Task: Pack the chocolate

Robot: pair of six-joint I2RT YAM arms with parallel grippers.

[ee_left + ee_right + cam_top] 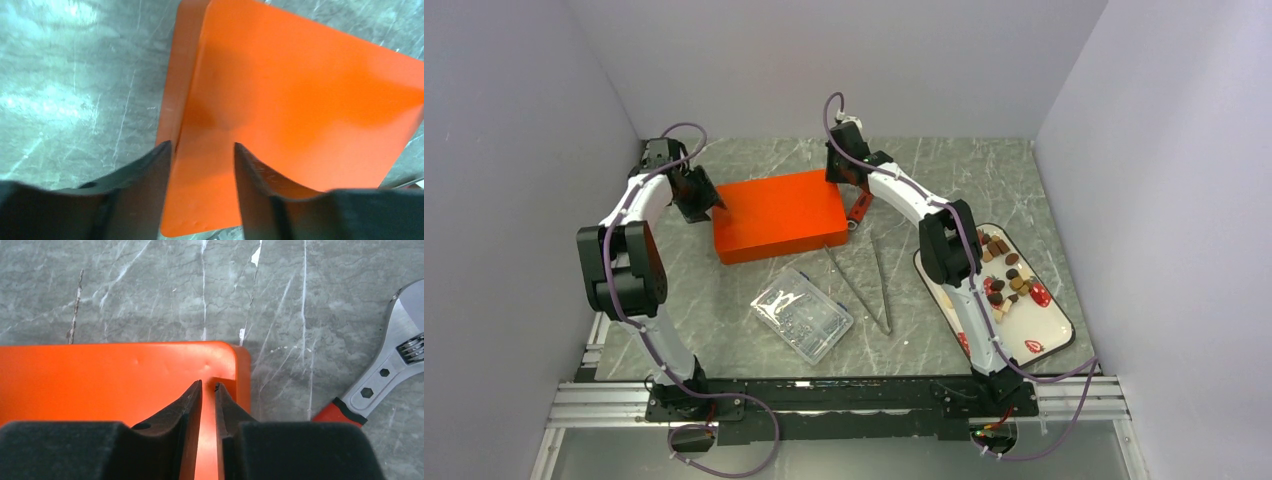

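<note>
The chocolate (1004, 272), several small brown and tan pieces, lies on a white tray (1056, 322) at the right. An orange box (779, 215) lies closed in the middle. My left gripper (711, 206) is at the box's left end. In the left wrist view it (201, 148) is open, its jaws over the lid's (300, 100) left edge. My right gripper (849, 188) is at the box's far right corner. In the right wrist view its jaws (208, 385) stand almost together with a thin strip of the orange box (100, 380) between them.
A clear plastic container (802, 313) and thin metal tongs (869, 280) lie in front of the box. A red-handled wrench (859, 207) lies at the box's right end and also shows in the right wrist view (385, 380). Red strawberry pictures (1039, 295) are on the tray.
</note>
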